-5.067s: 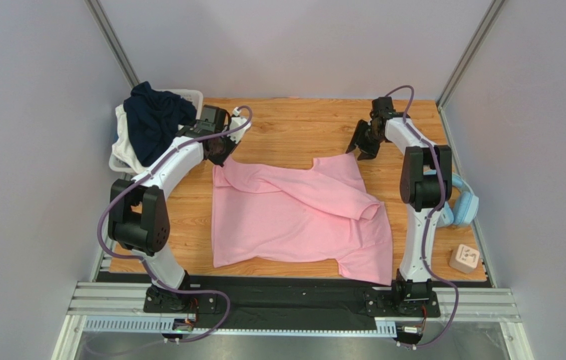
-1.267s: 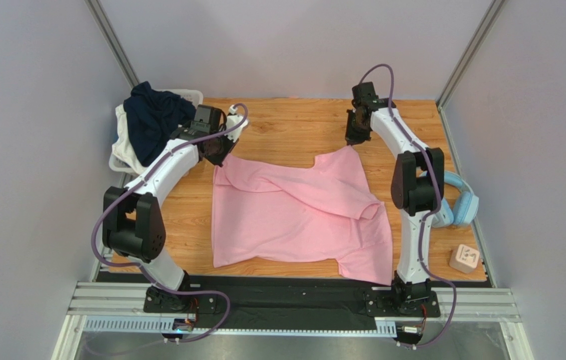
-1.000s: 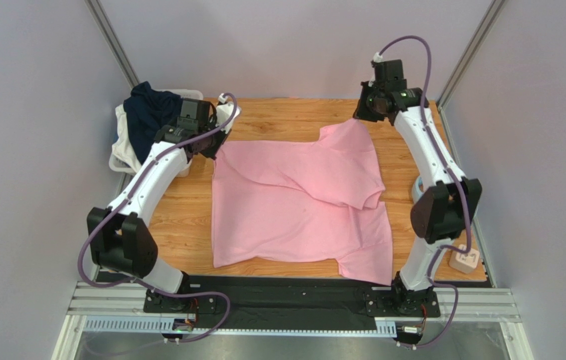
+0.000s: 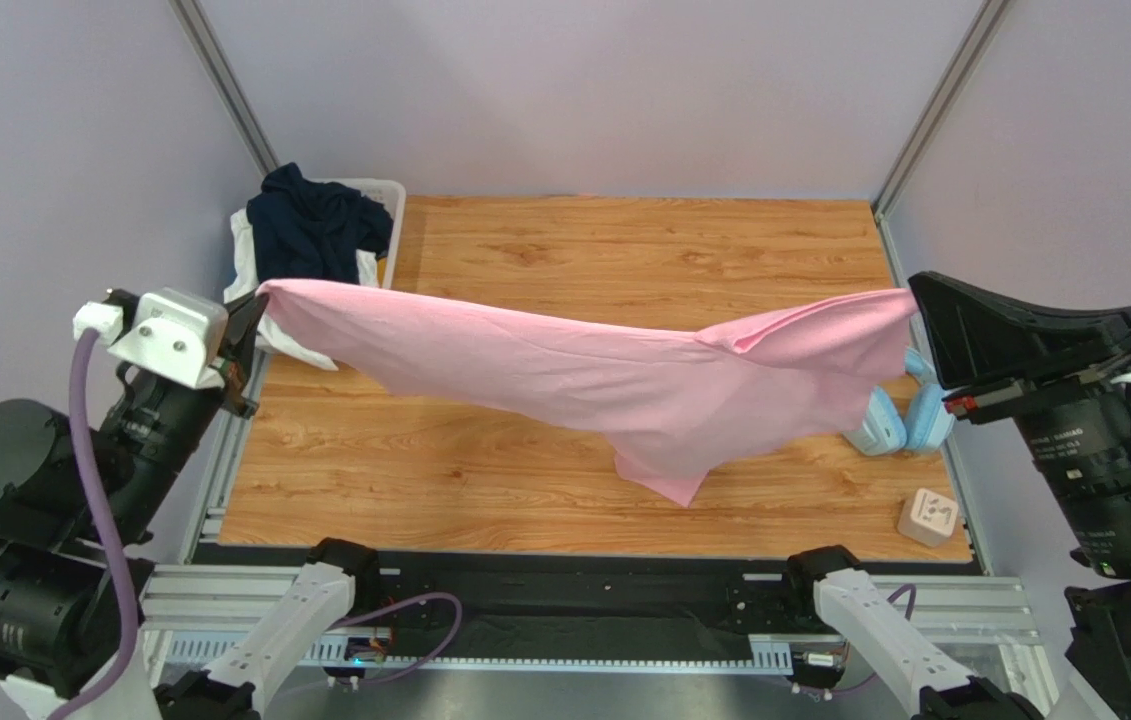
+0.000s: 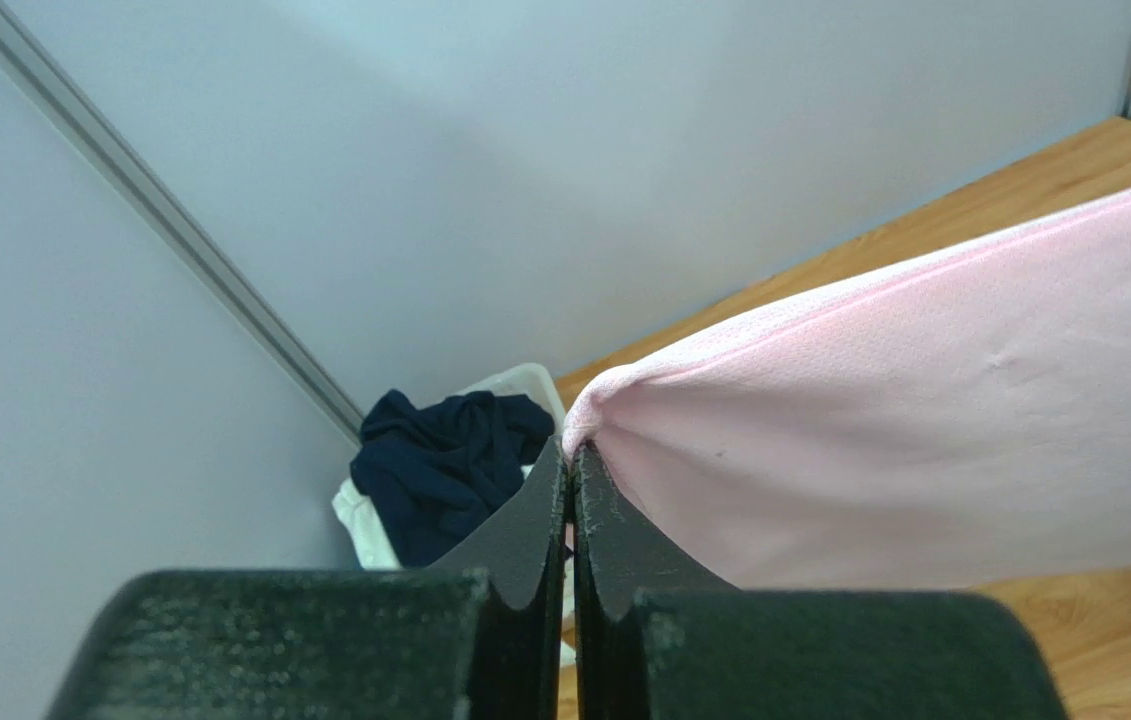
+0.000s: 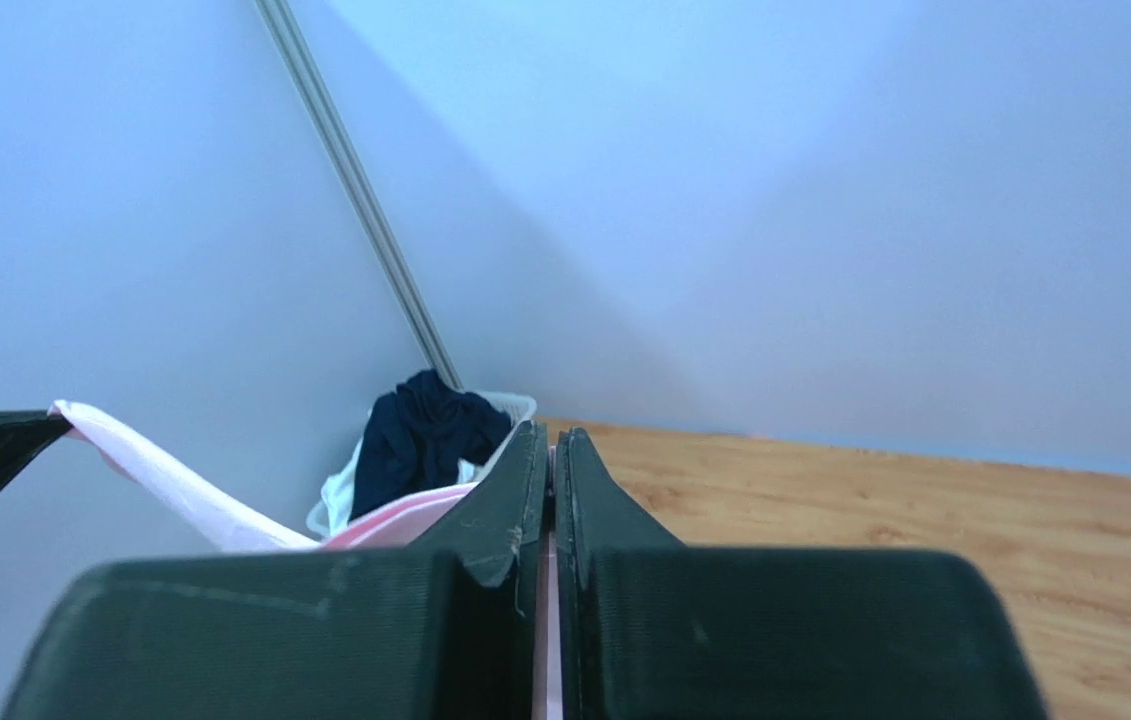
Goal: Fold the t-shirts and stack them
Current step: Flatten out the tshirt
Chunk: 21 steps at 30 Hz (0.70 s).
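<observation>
Cloth that lay spread on the table (image 4: 601, 240) a second ago is now held aloft. The pink t-shirt (image 4: 631, 383) has been raised and stretched between the two pincers, which have been drawn back and up toward the near edge. The left pincer (image 5: 571, 468) is seen pressed shut on one corner of the shirt, with the fabric fanning out to its right. The right pincer (image 4: 917, 296) is likewise clamped on the opposite corner (a sliver of pink shows between its closed jaws in the wrist view). Midway between the pincers a flap sags lowest, and whether it brushes the wood cannot be told. The navy t-shirt (image 4: 319, 218) is left heaped in the white basket (image 4: 388, 192), just beyond the left pincer and well apart from the right. The lift is judged to be a shake-out, so that creases are cleared before folding. No fold has yet been made, and stacking is not begun.
</observation>
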Motion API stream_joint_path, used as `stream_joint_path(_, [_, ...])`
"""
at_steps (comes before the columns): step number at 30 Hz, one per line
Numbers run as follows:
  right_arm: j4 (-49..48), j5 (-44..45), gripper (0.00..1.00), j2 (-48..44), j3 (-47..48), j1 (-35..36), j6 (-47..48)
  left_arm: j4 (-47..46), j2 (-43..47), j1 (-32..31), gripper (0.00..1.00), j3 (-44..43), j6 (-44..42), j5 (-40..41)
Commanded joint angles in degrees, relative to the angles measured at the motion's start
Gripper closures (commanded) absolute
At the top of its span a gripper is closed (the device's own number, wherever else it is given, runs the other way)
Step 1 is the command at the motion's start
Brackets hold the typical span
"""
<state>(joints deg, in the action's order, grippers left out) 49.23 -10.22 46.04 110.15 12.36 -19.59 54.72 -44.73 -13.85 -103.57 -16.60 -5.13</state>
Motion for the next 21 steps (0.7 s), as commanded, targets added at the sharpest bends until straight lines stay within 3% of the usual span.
stream_joint_path(1, [3.2, 1.3, 1.0, 4.4, 1.5, 0.3, 1.4, 4.7, -1.1, 0.2, 1.0, 1.4, 1.0, 1.0])
stream_joint_path(12, [0.2, 9.1, 1.0, 20.4, -0.3, 0.2, 3.7, -7.2, -5.8, 0.1, 1.0, 18.5, -2.0, 3.8])
stream_joint_path(16, [-2.8, 10.1, 1.0, 31.0, -1.8, 0.2, 5.3, -17.9, -15.7, 0.1, 1.0, 24.4, -5.0, 7.0])
stream_joint_path(21, [-7.0, 9.7, 1.0, 41.9, -4.0, -1.5, 4.5, -24.7, -31.2, 0.2, 1.0, 24.4, -6.5, 10.3])
